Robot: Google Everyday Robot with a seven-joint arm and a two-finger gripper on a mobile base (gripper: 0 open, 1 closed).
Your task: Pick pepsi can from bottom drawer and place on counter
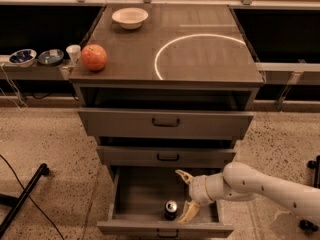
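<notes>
Gripper (pixel 181 196) hung inside the open bottom drawer (pixel 137 191), fingers apart; we saw it just beside the pepsi can (pixel 171 210)

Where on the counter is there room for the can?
Bare: inside the white circle, and the counter strip between circle and orange fruit. Crowded: left edge, white bowl behind, orange fruit in front. The gripper is in the bottom drawer, fingers open beside the pepsi can.

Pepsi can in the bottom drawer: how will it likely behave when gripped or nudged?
The pepsi can stands upright on a narrow base, so a sideways nudge could tip it and let it roll in the bottom drawer. Its rounded metal body looks stiff but probably slippery. The open tool sits beside it.
</notes>
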